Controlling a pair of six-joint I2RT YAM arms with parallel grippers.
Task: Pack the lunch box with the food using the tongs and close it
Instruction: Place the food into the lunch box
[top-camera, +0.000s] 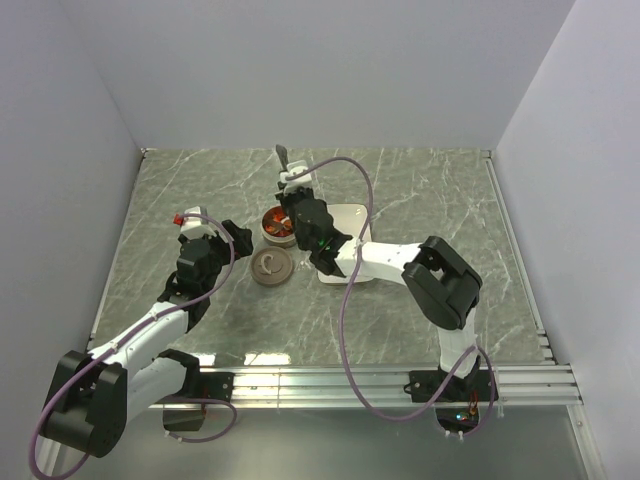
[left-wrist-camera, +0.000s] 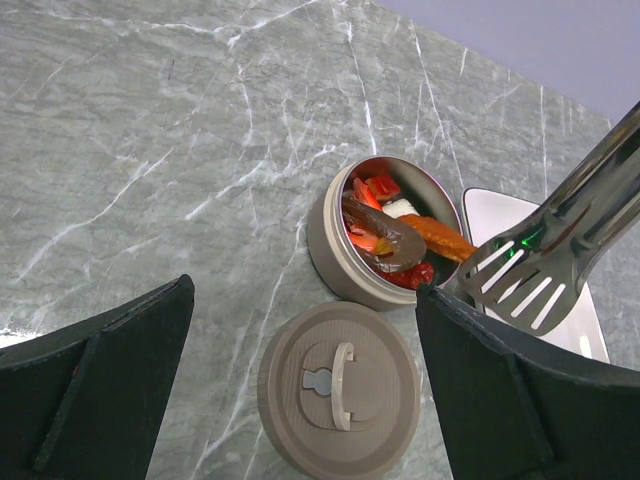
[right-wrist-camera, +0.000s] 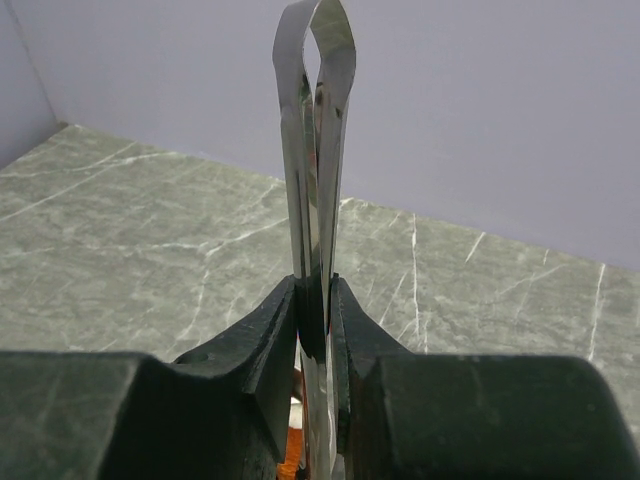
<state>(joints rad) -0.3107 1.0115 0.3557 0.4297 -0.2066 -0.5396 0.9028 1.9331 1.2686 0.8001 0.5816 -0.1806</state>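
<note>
The lunch box (left-wrist-camera: 333, 248) (top-camera: 269, 234) stands open on the marble table, filled with red and orange food (left-wrist-camera: 385, 235). Its brown lid (left-wrist-camera: 340, 390) (top-camera: 271, 265) lies flat beside it, handle up. My right gripper (right-wrist-camera: 318, 300) (top-camera: 300, 208) is shut on the tongs (right-wrist-camera: 315, 150), squeezing both arms together. Their looped end (top-camera: 283, 155) points to the far side, and their slotted head (left-wrist-camera: 530, 285) hovers at the tin's right rim over the plate. My left gripper (left-wrist-camera: 305, 290) (top-camera: 232, 238) hangs open to the left of the lid, holding nothing.
A white rectangular plate (left-wrist-camera: 590, 320) (top-camera: 352, 213) lies right of the tin, partly under the right arm. Grey walls close in the table on three sides. The right arm's purple cable (top-camera: 345, 300) loops over the table's middle.
</note>
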